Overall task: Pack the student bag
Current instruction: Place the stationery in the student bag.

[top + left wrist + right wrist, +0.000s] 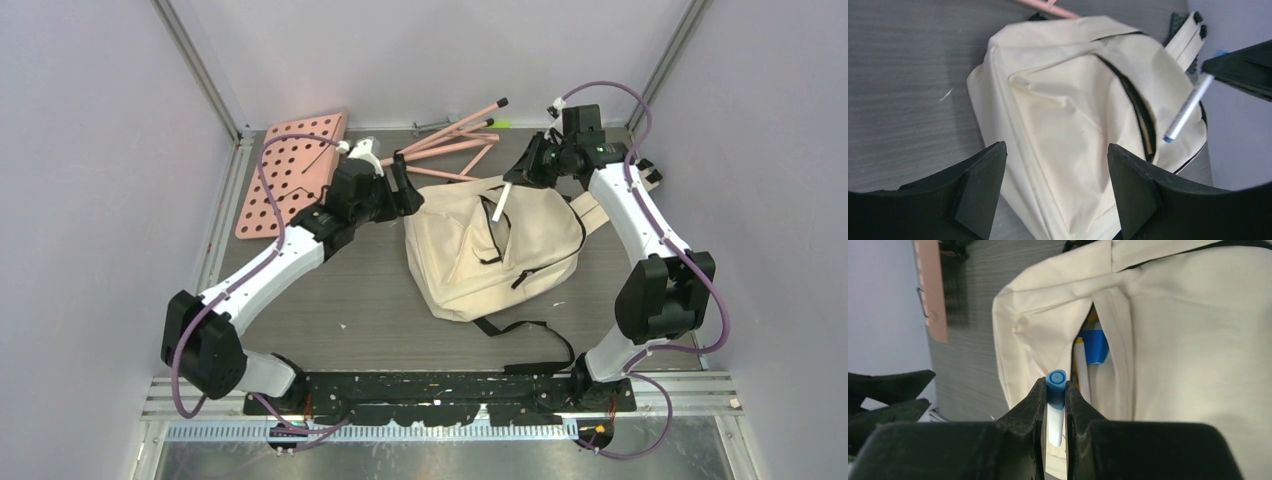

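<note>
1 pen [1055, 405] clamped in right jaws above bag [1198, 365] zip opening [1138, 112] | left jaws spread at bag edge

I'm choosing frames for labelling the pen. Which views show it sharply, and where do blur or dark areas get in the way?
Top view: even soft light, no glare, but the pen is tiny. Left wrist view: pen and bag sharp; the left claw is a dark silhouette. Right wrist view: the pen's blue end, pinched in the right claw, looks slightly soft.
</note>
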`<action>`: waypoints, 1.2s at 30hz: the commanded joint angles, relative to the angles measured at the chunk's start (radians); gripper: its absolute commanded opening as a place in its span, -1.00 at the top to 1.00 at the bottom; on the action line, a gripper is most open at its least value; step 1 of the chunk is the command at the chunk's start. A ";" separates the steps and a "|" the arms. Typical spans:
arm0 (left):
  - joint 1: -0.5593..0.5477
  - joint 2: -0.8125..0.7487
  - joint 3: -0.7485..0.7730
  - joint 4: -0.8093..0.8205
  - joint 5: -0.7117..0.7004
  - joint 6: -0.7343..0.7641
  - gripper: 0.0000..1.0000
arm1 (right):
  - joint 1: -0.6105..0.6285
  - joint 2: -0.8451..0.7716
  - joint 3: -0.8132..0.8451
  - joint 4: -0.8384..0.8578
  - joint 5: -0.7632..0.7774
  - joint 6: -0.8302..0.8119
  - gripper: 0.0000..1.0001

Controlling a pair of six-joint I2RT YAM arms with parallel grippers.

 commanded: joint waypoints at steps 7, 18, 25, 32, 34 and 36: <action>0.089 0.095 -0.087 -0.020 0.303 -0.043 -0.50 | -0.008 0.027 -0.027 -0.009 0.059 -0.246 0.98; 0.091 0.259 -0.048 -0.046 0.323 0.014 -0.11 | 0.031 0.068 -0.089 0.137 0.009 -0.277 0.98; 0.091 0.311 -0.025 -0.017 0.387 0.067 0.04 | 0.099 0.130 -0.061 0.101 0.006 -0.315 0.98; 0.091 0.315 -0.021 -0.036 0.383 0.138 0.14 | 0.138 0.127 -0.105 -0.008 0.023 -0.271 0.99; 0.091 0.307 -0.021 -0.036 0.381 0.157 0.14 | 0.143 0.101 -0.146 -0.011 0.040 -0.254 0.98; 0.091 0.304 -0.018 -0.037 0.381 0.170 0.14 | 0.144 0.079 -0.177 -0.006 0.049 -0.234 0.94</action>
